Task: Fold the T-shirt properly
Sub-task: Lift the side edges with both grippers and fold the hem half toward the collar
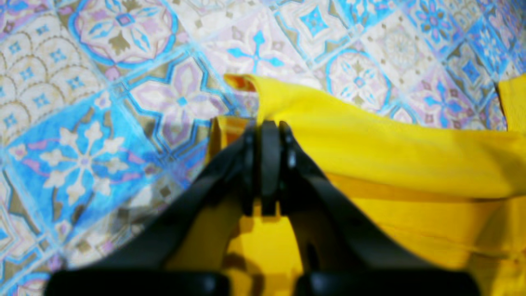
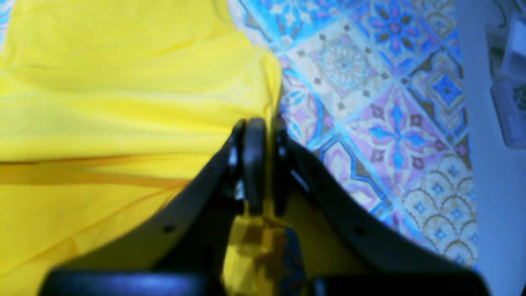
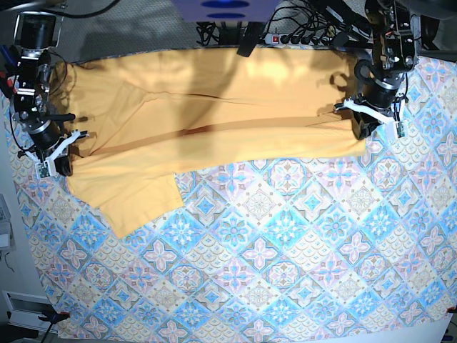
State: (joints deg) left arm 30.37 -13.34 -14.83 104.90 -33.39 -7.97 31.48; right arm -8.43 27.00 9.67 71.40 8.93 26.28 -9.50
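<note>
The pale orange-yellow T-shirt lies stretched sideways across the far part of the table, with a long crease running along its middle and one sleeve pointing toward the near side at the left. My left gripper is at the shirt's right end, and the left wrist view shows it shut on a fabric edge of the T-shirt. At the shirt's left end is my right gripper, seen in the right wrist view pinched shut on the T-shirt at its edge.
A blue-and-pink tile-patterned tablecloth covers the table. Cables and a power strip run along the far edge. The table's edge and grey floor lie just beyond my right gripper, with white equipment there.
</note>
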